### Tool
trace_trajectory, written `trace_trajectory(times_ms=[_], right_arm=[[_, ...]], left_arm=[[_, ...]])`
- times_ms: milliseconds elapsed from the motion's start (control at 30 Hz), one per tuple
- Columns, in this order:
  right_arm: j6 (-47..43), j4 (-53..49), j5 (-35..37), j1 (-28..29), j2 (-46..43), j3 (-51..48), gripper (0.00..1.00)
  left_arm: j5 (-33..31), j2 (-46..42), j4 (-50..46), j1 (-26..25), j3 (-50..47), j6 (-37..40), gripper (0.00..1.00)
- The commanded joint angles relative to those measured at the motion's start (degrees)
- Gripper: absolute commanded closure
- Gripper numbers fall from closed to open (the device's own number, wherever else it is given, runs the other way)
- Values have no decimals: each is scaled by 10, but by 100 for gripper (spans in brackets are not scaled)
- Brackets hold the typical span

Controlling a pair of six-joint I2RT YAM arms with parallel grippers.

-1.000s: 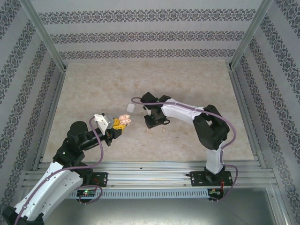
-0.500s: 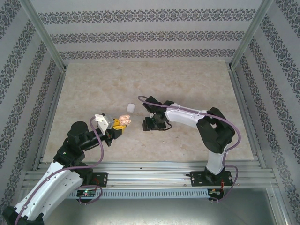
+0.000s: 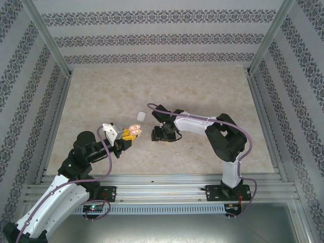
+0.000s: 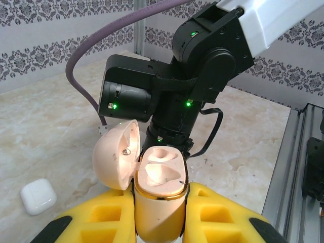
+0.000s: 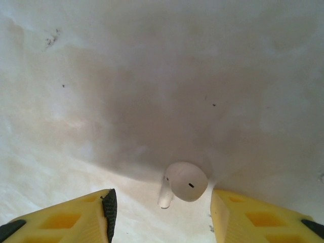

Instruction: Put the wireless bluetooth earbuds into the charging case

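Just widened my right tool [image 5: 161,215]: empty, straddling earbud [image 5: 186,182], 3 o'clock of case [image 4: 159,174]. Left tool [image 4: 161,212] clamps case. Grab looks next.

Left end effector [image 4: 159,215] clamped a tan case [image 4: 161,174], lid open leftward. White charging case [image 4: 38,196] lay closed on counter [image 4: 55,126].
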Motion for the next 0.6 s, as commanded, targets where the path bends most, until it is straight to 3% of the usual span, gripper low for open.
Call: trace_trajectory(times_ms=[0,567], right_arm=[[-4,1,-4,5,21,23,47],[-67,-65,27,15,68,121,48]], left_arm=[[9,-5,28,-5,-3,-1,100],[7,-5,24,-5,-3,-4,100]])
